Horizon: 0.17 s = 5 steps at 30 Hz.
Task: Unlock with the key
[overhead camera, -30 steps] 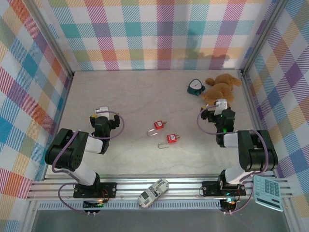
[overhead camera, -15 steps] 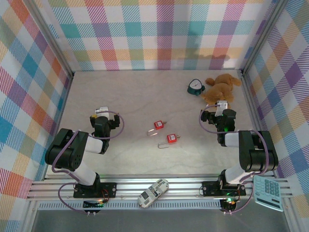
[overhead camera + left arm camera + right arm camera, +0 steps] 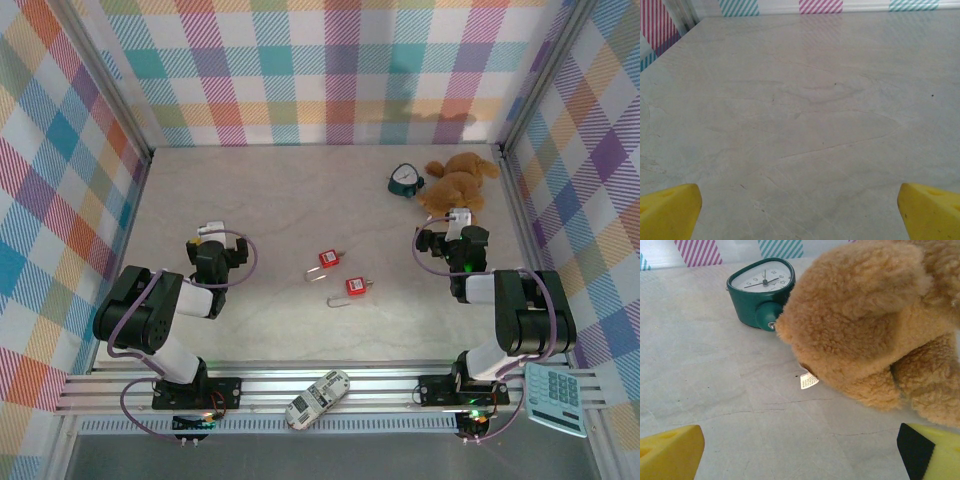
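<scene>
Standing wide open and empty, the left end effector point(image 3: 800, 212) shows its yellow fingertips point(image 3: 670, 210) at the lower corners of the wrist view, with only the pale marbled desk point(image 3: 805, 100) ahead of it. The right end effector point(image 3: 800, 452) is spread just as wide and holds nothing. It faces a tan plush bear point(image 3: 875, 330) and, just beside the bear, a dark green alarm clock point(image 3: 760, 290).

Further out, in the top view, two small red padlocks point(image 3: 328, 258) with thin silvery shackles lie mid-desk between the arms. They are near each other but apart, and well away from both end effectors. Whether a key sits in either one is too small to tell.

The padlocks look light, stiff and hard-bodied, and likely to skate on the smooth desk. Pinching one across the flat sides of its red body seems safest. A key would be thin and slippery, and best taken by its head.

The clock dial carries black numerals. A small white tag on the bear has print too fine to read.
</scene>
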### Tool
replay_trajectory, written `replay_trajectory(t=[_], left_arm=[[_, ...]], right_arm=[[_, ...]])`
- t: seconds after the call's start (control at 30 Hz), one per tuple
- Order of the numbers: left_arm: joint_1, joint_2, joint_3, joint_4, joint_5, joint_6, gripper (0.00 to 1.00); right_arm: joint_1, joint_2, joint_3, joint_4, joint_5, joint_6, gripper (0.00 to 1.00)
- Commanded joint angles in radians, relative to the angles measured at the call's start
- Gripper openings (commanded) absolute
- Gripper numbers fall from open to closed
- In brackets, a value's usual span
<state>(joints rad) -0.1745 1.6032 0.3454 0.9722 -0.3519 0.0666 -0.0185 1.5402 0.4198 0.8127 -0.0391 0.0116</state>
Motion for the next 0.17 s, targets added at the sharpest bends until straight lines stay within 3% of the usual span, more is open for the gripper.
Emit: replay_trajectory(t=[0.0,0.13], left_arm=[[0.016,-0.016,0.018,-0.001,-0.005,-0.020,1.00],[0.015,-0.017,0.017,0.003,-0.004,-0.020,1.00]], right_arm=[[0.004,-0.009,-0.005,0.003,-0.022,0.006,0.99],[0.003,-0.008,-0.005,0.003,-0.022,0.009,0.99]])
